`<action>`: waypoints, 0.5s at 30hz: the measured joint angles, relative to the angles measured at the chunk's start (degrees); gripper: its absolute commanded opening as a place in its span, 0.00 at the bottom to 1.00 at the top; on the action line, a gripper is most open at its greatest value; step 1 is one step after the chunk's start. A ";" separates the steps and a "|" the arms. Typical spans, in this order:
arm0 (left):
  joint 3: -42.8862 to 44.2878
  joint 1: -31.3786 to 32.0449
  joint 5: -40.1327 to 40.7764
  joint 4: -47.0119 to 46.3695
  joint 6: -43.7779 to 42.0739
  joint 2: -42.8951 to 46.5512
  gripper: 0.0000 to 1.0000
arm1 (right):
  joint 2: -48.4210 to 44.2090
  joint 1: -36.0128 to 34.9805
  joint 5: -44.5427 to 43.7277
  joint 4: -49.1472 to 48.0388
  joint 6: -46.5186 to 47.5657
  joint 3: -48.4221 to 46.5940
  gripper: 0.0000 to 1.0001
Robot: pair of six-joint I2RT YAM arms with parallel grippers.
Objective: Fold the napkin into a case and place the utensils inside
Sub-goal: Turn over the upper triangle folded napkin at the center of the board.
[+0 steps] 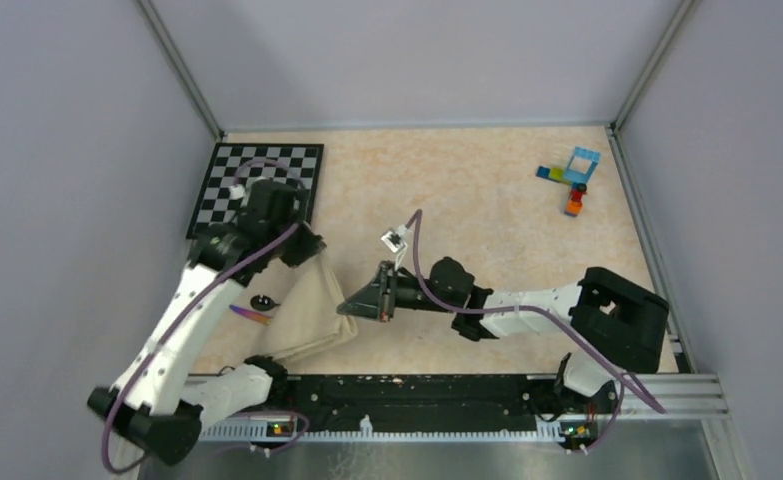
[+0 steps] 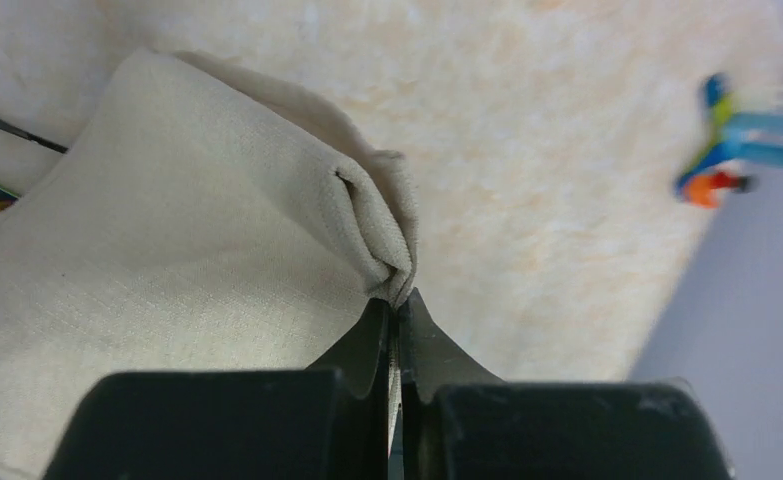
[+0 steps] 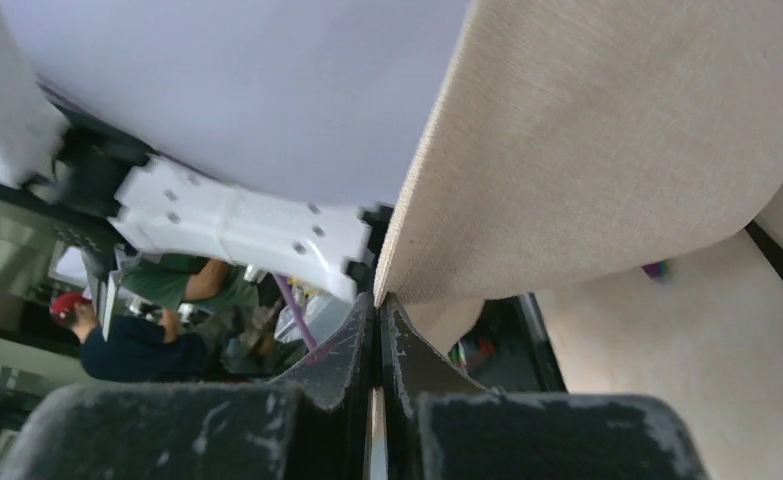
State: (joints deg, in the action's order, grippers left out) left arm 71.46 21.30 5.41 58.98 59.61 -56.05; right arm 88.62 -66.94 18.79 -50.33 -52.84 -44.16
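1. The napkin (image 1: 312, 312) is held up, partly folded, above the tabletop (image 1: 487, 200), at about 7 o'clock from the tabletop's middle and near the front edge.
2. It is soft, light, limp cloth. I judge it will sag wherever it is unsupported, and a fold will likely spring open unless pressed flat. The best hold is a corner or hem, with all layers pinched together.
3. The left hand (image 2: 397, 308) is pressed together, pinching a doubled-over corner at the napkin's 12 o'clock end.
4. The right hand (image 3: 378, 300) is likewise pressed together, pinching the hemmed edge on the 3 o'clock side. The cloth stretches away from its tips.
5. The utensils (image 1: 259, 306) lie just beside the napkin at its 9 o'clock. They look slim and stiff, and are probably slippery. Their count is hard to tell, since the cloth edge seems to hide part of them.
6. Farther out, the chequered board (image 1: 257, 185) sits at 11 o'clock on the tabletop. The toy bricks (image 1: 572, 180) are at 2 o'clock, well apart from the napkin.
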 measured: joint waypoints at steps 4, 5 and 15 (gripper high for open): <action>1.31 9.70 5.60 0.24 -0.44 -16.59 0.00 | 2.69 6.60 3.61 -9.35 -5.44 12.83 0.00; 2.60 11.78 6.58 0.00 -0.63 -21.92 0.00 | 3.23 8.35 4.26 -10.45 -5.86 15.65 0.00; 20.65 24.65 9.49 -3.89 -1.68 -59.76 0.00 | 8.44 25.99 12.13 -15.21 -0.92 33.46 0.00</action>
State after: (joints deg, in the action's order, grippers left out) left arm 92.12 45.95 14.90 55.09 57.93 -115.81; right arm 97.06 -40.95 30.92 -65.54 -53.76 -10.70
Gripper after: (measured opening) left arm 0.016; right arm 0.008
